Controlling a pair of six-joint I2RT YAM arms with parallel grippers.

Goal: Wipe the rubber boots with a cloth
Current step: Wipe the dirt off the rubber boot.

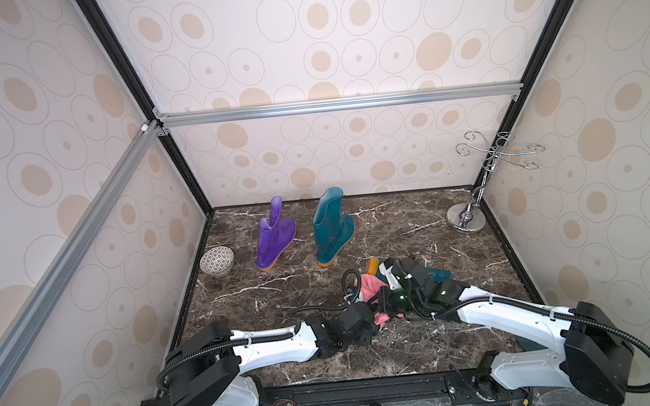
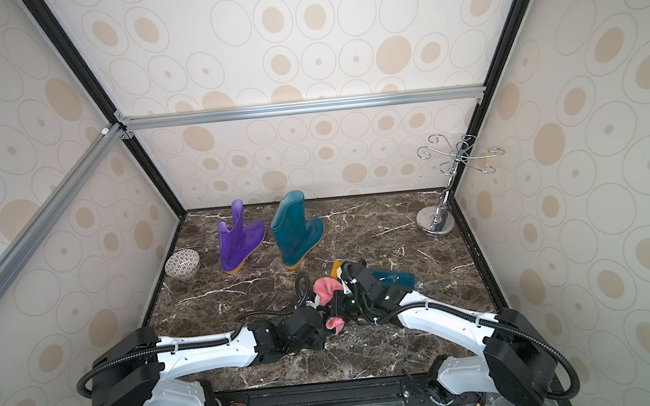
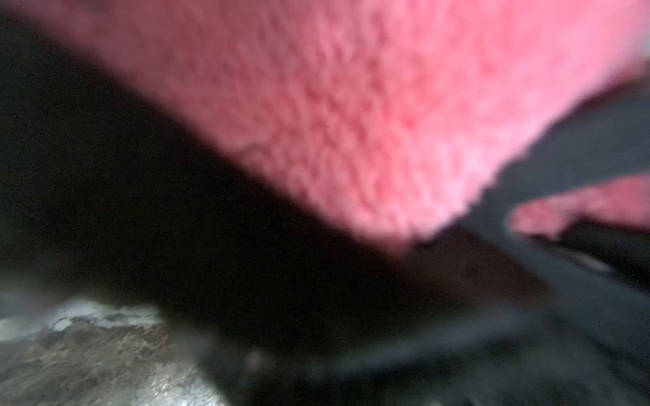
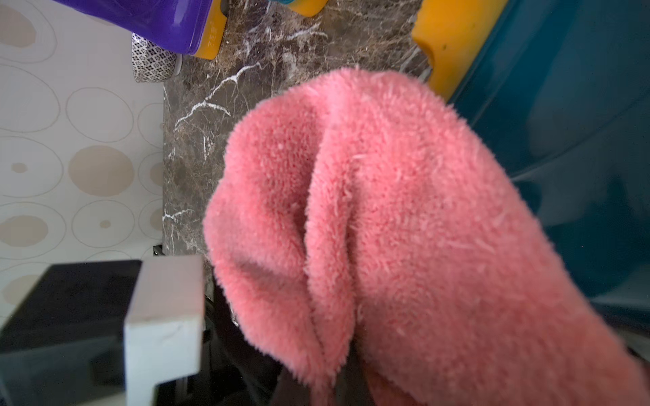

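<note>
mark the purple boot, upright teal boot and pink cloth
purple boot [image 1: 273, 244], in a top view, on its middle
upright teal boot [image 1: 327, 222], in a top view, on its shaft
pink cloth [image 4: 387, 211], right wrist view, on its fluffy middle

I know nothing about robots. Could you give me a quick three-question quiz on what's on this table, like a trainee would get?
1. How many rubber boots are on the marble table, and how many stand on their soles?
2. True or false: the pink cloth lies beside the purple boot.
3. What stands in the far right corner? A) a patterned bowl B) a chrome hook stand C) a teal boot

Key
1. Three; two stand, the purple boot and the standing teal boot.
2. False: it is by the fallen teal boot.
3. B
</note>
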